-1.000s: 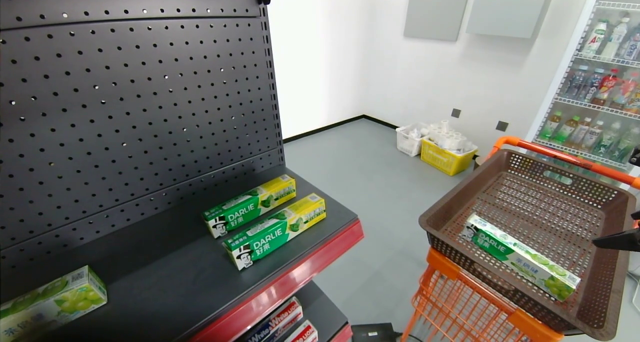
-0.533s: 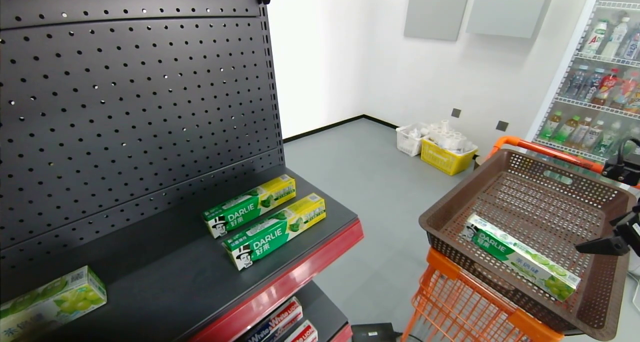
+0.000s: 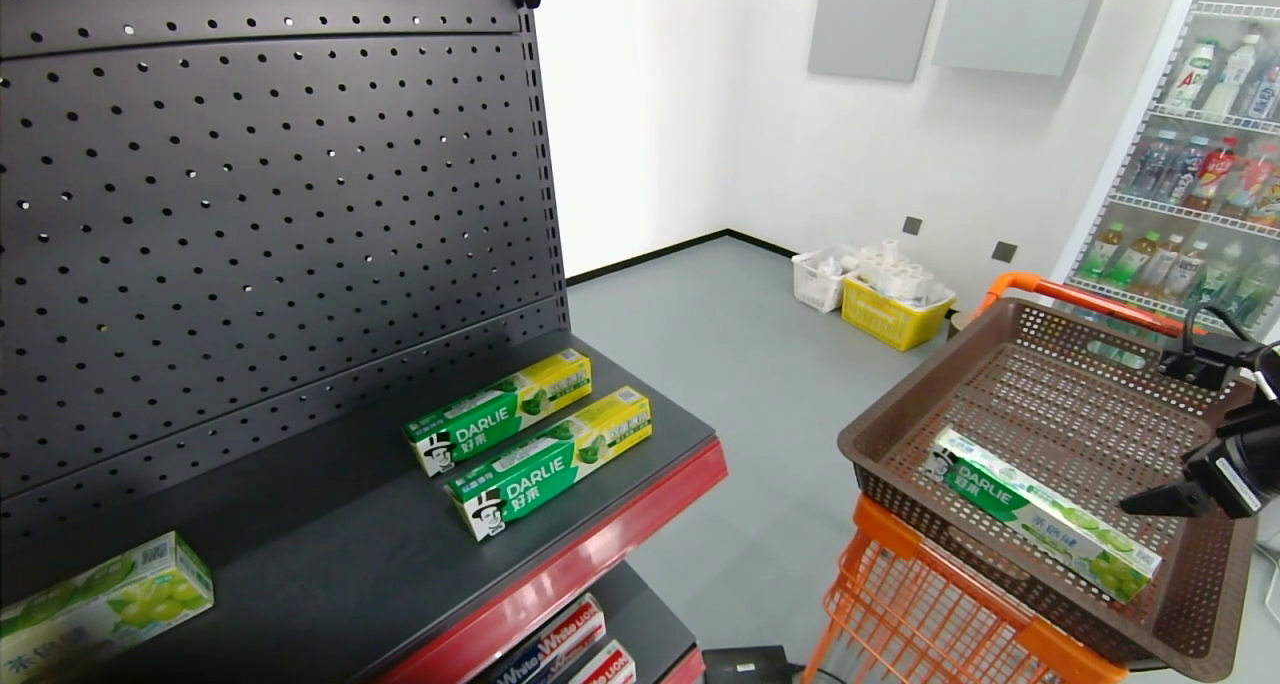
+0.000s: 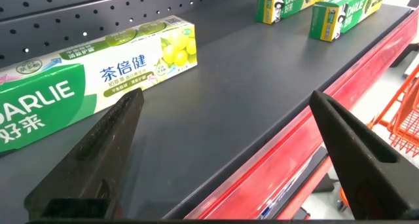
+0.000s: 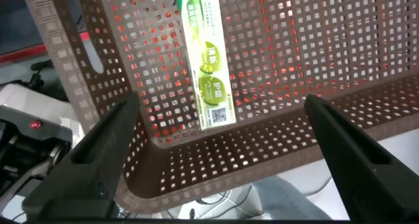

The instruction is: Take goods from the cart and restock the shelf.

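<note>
R gripper (image 3: 1150, 502) had crept in from the 3 o'clock edge of the head view, further over the basket (image 3: 915, 369) w/ each frame. Its tip was now just short of the box (image 3: 1040, 524). Nothing else had shifted and the camera was steady.

The box lay flat on the basket floor at approx 4 o'clock in the head view. Its long axis ran 10-to-4, w/ the 4 o'clock end near a basket wall. The basket sat atop the orange cart (image 3: 900, 604). R gripper's fingers stood wide apart & empty, above the box and not yet down to it. L gripper (image 4: 226, 98) was also spread wide & empty, low over the shelf (image 3: 300, 554) at 8 o'clock, near a pale box (image 4: 98, 73) lying there. Two green boxes (image 3: 550, 459) lay side by side toward the shelf's 3 o'clock end.

By my read this was pre-grasp, w/ the pick not begun.

Risks from here:
- Fingers must close across the box's narrow width. Misaligned to the diagonal, they'd likely shove or spin it instead of gripping.
- Coming down too close to the wall, one finger could strike it or snag a hole in the perforated floor.
- The box is light cardboard, so too hard a squeeze could dent it.
- Gripped near one end, it may droop or slip on the lift.
</note>
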Robot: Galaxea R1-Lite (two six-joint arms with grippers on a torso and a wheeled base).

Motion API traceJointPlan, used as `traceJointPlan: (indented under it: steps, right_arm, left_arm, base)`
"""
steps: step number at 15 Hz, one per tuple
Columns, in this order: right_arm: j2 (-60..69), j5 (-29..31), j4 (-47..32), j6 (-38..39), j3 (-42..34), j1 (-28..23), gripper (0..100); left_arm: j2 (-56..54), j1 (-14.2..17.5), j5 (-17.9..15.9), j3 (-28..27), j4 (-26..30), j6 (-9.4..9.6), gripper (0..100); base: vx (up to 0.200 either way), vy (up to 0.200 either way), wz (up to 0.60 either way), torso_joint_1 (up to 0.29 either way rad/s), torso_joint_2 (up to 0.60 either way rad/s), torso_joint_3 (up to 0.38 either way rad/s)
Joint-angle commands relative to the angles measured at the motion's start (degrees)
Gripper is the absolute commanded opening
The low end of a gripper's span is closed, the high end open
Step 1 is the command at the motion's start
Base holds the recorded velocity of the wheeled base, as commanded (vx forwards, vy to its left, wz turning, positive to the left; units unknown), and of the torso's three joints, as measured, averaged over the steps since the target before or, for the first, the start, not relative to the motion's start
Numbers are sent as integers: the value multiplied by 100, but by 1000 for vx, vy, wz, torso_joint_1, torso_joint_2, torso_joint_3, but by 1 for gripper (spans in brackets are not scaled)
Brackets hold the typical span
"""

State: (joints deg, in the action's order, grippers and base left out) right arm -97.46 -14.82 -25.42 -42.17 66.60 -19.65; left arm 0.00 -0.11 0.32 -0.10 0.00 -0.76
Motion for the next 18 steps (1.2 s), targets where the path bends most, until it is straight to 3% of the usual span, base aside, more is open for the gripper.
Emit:
traceJointPlan:
  steps: [1, 18]
  right_arm:
    - [-343, -3, 134, -2, 2, 49, 100]
    - [-1934, 32, 353, -116, 1031, 533, 100]
  left_arm:
    - [0, 2, 3, 1, 0, -4, 100]
    - [0, 2, 3, 1, 0, -4, 100]
  base:
    - [0, 0, 0, 0, 0, 0]
    - [0, 0, 0, 0, 0, 0]
